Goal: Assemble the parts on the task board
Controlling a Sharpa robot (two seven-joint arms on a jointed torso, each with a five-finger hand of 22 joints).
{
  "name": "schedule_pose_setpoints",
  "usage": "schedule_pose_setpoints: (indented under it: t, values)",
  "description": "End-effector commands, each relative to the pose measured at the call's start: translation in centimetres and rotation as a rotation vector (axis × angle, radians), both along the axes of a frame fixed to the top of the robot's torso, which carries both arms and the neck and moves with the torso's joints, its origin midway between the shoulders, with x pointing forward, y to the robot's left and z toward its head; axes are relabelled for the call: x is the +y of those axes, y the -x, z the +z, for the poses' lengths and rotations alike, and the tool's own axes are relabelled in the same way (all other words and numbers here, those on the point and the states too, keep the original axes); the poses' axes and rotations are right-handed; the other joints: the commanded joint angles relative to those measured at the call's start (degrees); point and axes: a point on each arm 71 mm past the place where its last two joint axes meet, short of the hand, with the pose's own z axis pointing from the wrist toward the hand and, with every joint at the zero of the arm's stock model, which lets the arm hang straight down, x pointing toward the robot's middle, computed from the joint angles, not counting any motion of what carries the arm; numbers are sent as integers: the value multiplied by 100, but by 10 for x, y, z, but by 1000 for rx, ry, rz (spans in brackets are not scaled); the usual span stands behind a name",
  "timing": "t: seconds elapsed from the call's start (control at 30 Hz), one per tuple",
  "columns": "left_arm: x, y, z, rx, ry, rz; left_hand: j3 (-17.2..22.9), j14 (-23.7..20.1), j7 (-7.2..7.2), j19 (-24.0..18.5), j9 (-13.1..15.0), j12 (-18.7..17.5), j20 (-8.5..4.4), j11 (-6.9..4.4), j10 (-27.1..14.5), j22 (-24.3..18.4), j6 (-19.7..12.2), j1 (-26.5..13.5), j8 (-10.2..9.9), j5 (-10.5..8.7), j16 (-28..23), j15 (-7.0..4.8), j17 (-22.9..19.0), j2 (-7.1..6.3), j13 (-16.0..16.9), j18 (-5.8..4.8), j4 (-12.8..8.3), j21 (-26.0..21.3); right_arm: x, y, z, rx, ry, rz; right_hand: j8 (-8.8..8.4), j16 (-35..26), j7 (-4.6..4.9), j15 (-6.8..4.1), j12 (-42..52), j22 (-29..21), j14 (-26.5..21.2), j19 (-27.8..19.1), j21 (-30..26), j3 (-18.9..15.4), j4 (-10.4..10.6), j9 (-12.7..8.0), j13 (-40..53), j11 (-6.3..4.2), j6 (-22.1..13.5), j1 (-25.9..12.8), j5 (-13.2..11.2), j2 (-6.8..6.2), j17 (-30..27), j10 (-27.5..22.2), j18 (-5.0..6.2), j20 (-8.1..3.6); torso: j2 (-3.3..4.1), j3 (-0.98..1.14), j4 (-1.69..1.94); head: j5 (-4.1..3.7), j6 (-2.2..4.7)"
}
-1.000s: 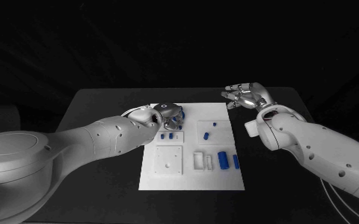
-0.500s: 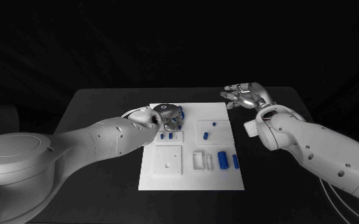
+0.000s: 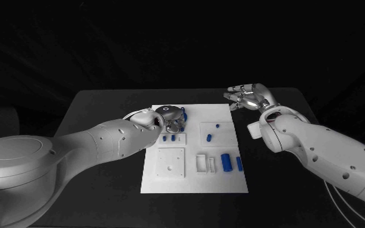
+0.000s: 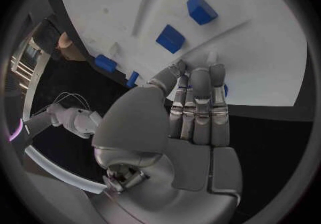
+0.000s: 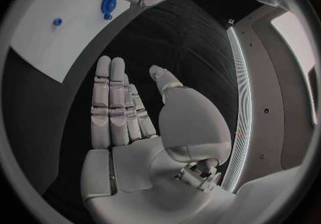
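Observation:
The white task board [image 3: 194, 180] lies in the middle of the black table. Small blue parts [image 3: 227, 160] lie or stand on it, several near its right side and two [image 3: 170, 139] by its left middle. My left hand [image 3: 172, 116] is over the board's far left corner. In the left wrist view its fingers [image 4: 199, 101] lie close together with their tips on the board [image 4: 267, 63], and a bit of blue [image 4: 225, 90] peeks out behind them. Whether it holds that piece is hidden. My right hand [image 3: 248, 97] hovers off the board's far right corner, its fingers [image 5: 110, 101] straight and holding nothing.
A flat white square plate [image 3: 171, 162] and two small open frames [image 3: 202, 163] sit on the board's near half. Bare black table [image 3: 99, 112] runs around the board on all sides. My left forearm [image 3: 106, 141] crosses the table's left part.

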Motion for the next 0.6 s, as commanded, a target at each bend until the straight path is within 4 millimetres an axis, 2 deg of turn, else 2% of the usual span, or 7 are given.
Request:
schedule_pose_setpoints:
  t: [0.03,0.2,0.4,0.6]
  values:
    - [-3,1,-2,14,-7,-13,21,38,-3,41,-4,-21,-4,-2,32,113,-30,-1,-19,-32,28,15,-2,12,-7,98,23,32,2,0,1,-4,1,16,-11,-20,-9,18,-18,3,2,10,33,-28,12,6,-8,2,36,-49,-27,8,8,-26,69,17,6,0,-5,-2,3]
    - [-3,2,-4,22,-10,-12,40,41,-7,42,-1,-22,-13,-12,34,117,-15,15,-15,-20,42,2,3,25,-7,95,20,46,3,0,1,-4,0,16,-11,-20,-9,18,-18,3,2,10,33,-28,12,6,-8,2,36,-49,-27,8,8,-26,69,17,9,0,-10,1,2]
    - [-3,2,-5,25,-10,-10,50,50,-10,36,-6,-21,-23,-15,38,117,-25,10,-21,-31,60,-2,9,30,-7,85,26,74,3,0,1,-4,0,17,-11,-21,-10,18,-19,-7,-4,10,22,-51,29,6,-8,2,45,-27,-26,13,9,-28,66,18,7,2,0,-14,-11]
    - [-4,3,-6,25,-6,-12,71,72,-31,53,-18,-22,-26,-21,57,114,-219,2,-24,-39,89,-7,17,6,-7,86,27,105,4,0,1,-4,-1,17,-11,-21,-10,18,-19,-7,-4,10,22,-51,29,6,-8,2,45,-27,-26,13,9,-28,66,18,5,2,-2,-14,-17]
